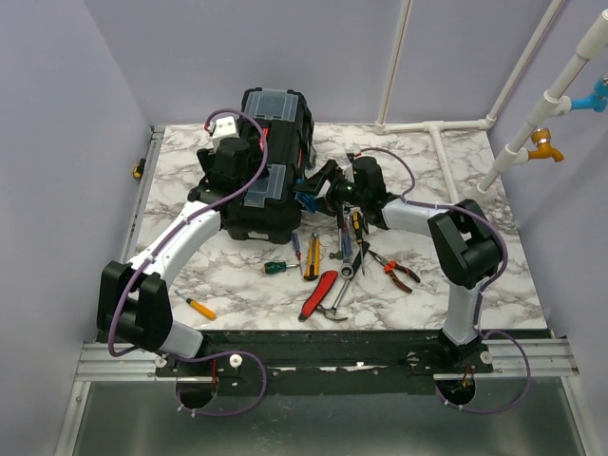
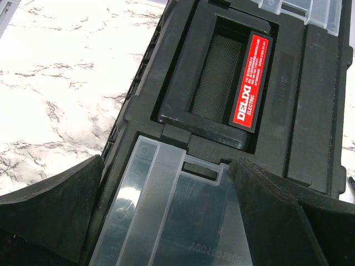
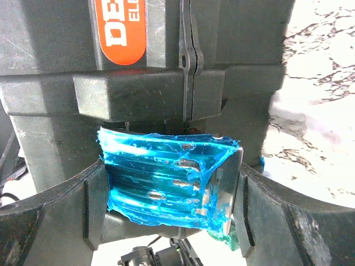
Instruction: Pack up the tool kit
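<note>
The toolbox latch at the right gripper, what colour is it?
Translucent blue-teal; the latch shows best in the right wrist view.

Marbled tabletop (image 1: 494,275) hemmed by lilac walls (image 1: 57,114); white pipes (image 1: 437,125) across far right corner, orange fitting (image 1: 543,144) and blue fitting (image 1: 597,95) beyond

Toolbox (image 1: 271,161) reads black on my feed. Label (image 2: 250,83) red, white lettering. Lid compartment (image 2: 166,221) clear grey. Latch (image 3: 169,177) glossy translucent teal-blue. Table (image 1: 446,285) white marble, grey veining. I count 1 screwdriver (image 1: 276,268) with green handle. Small tool (image 1: 200,308) orange and yellow. Pliers (image 1: 399,274) red and black handles. 2 arms, left arm (image 1: 180,237) and right arm (image 1: 408,217), white with black joints. Cables (image 1: 252,142) purple. Walls (image 1: 57,142) lilac.
</note>
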`<state>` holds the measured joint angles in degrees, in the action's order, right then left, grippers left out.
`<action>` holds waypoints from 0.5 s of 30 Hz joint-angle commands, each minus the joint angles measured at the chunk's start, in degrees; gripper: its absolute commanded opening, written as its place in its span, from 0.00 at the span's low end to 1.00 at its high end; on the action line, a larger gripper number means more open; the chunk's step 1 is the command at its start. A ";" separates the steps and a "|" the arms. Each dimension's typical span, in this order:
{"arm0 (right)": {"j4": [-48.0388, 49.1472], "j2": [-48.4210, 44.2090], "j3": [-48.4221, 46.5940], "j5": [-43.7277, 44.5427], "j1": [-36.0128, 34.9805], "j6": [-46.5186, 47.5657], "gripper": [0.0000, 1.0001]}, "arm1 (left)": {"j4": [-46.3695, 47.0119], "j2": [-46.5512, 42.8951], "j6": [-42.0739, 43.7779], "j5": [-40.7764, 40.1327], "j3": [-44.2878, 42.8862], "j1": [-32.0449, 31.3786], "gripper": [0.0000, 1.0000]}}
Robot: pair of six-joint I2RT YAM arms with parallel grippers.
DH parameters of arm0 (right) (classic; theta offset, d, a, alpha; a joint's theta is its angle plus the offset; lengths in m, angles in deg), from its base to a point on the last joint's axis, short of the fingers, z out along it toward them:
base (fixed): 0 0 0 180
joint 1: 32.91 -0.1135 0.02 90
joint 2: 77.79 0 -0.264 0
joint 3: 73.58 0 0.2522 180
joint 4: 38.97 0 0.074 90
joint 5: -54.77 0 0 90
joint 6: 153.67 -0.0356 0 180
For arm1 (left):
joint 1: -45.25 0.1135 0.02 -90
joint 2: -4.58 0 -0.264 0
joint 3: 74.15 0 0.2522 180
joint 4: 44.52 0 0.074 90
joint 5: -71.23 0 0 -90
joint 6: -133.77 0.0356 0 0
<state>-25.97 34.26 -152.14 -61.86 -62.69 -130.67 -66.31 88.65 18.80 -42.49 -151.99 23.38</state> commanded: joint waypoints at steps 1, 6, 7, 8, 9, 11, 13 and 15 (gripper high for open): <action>-17.45 -0.76 -4.04 15.09 -3.00 14.50 0.55 | -23.64 7.98 -0.66 15.73 5.85 -7.09 0.98; -18.47 -5.75 -2.43 15.78 -2.14 16.02 0.93 | -23.41 6.45 -0.08 18.39 5.14 -5.67 0.99; -17.72 -6.46 -1.88 14.30 -1.51 15.82 0.93 | -23.46 5.91 -0.08 18.60 5.02 -5.41 0.98; -16.49 -6.93 -1.21 12.26 -0.73 15.13 0.93 | -23.52 5.27 0.01 18.96 4.93 -5.17 0.99; -14.16 -7.34 -0.09 9.47 -0.06 14.42 0.94 | -23.59 4.71 0.01 19.19 4.77 -4.88 0.98; -10.97 -7.56 1.50 5.06 1.20 12.53 0.93 | -23.70 3.24 0.01 19.69 4.63 -4.46 0.98; -10.11 -7.56 1.95 2.91 1.63 12.20 0.94 | -24.04 1.77 0.01 19.77 4.33 -4.32 0.98; -10.15 -7.61 2.49 2.17 1.87 12.24 0.94 | -24.61 0.61 0.01 19.73 4.06 -4.32 0.99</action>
<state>-36.79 27.86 -151.62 -55.94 -61.62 -120.55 -68.50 86.62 18.54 -37.77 -152.62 22.94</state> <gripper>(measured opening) 0.937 0.986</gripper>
